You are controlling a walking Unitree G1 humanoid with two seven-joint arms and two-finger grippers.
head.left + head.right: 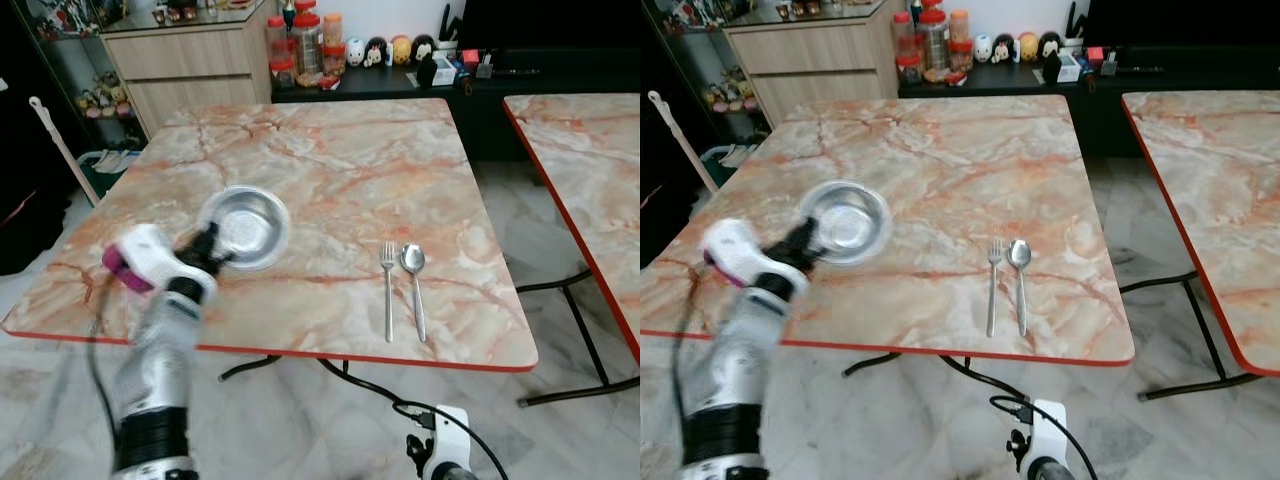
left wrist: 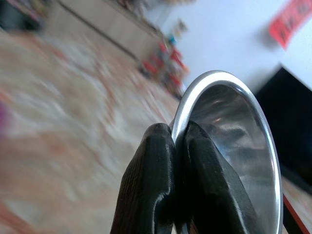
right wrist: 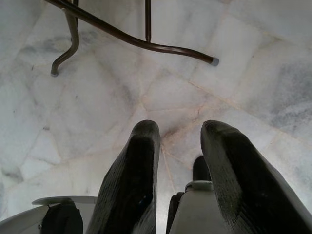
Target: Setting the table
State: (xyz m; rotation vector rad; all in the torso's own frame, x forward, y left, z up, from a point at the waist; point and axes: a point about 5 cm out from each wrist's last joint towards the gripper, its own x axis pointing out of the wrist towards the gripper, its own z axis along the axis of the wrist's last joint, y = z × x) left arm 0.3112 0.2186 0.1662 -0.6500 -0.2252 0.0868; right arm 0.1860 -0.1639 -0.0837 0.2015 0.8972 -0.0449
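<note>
Steel round bowl (image 1: 246,226), rigid, light, likely slippery: left end effector (image 2: 178,146) clamps its rim at 7 o'clock above the marble desk (image 1: 340,160).

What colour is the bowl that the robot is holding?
Shiny silver metal bowl, pinched at its rim by the left gripper; clearest in the left wrist view.

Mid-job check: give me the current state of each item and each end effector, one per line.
Steel bowl: tilted, empty, rim pinched by the left end effector, over the table.
Left end effector: shut on the bowl's rim.
Right end effector: open, empty, hanging over the floor.
Fork: flat on the table.
Spoon: flat beside the fork, bowl side up.
</note>
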